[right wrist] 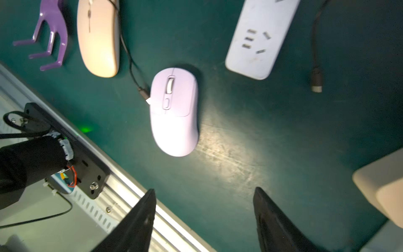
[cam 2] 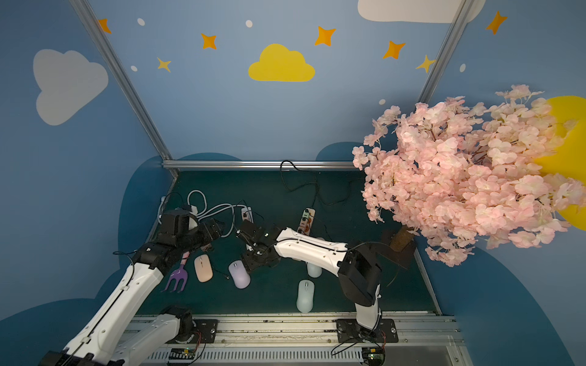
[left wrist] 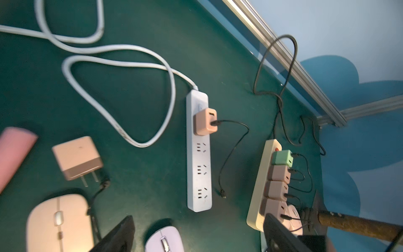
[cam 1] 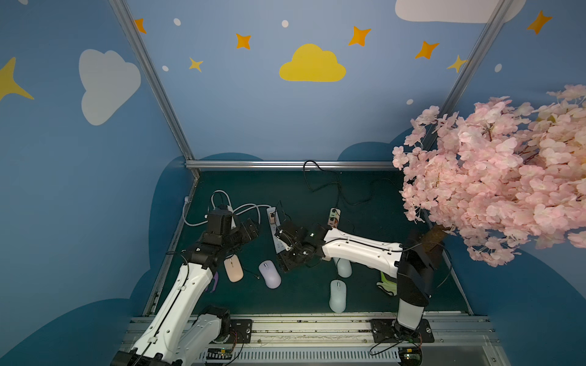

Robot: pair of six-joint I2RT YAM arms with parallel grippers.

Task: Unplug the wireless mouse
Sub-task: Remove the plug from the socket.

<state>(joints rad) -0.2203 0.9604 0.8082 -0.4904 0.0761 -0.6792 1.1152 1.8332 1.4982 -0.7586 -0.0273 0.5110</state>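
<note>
A lilac mouse (right wrist: 174, 113) (cam 1: 269, 274) lies on the green mat, with a black cable's loose plug (right wrist: 145, 95) beside its nose. A peach mouse (cam 1: 233, 269) (left wrist: 58, 222) lies to its left, and two pale blue mice (cam 1: 337, 296) (cam 1: 344, 267) to its right. My right gripper (right wrist: 205, 191) (cam 1: 285, 264) hovers open just short of the lilac mouse, holding nothing. My left gripper (left wrist: 199, 219) (cam 1: 250, 229) is open and empty near the white power strip (left wrist: 198, 163). That strip carries a pink adapter (left wrist: 205, 122) whose cable ends free (left wrist: 222, 194).
A cream power strip (left wrist: 259, 185) holds several adapters with black cables. A loose pink adapter (left wrist: 77, 157) lies by the peach mouse. A purple hand rake (cam 2: 176, 279) lies at the left, a pink blossom tree (cam 1: 491, 174) stands at the right, and a metal rail (cam 1: 301, 320) runs along the front.
</note>
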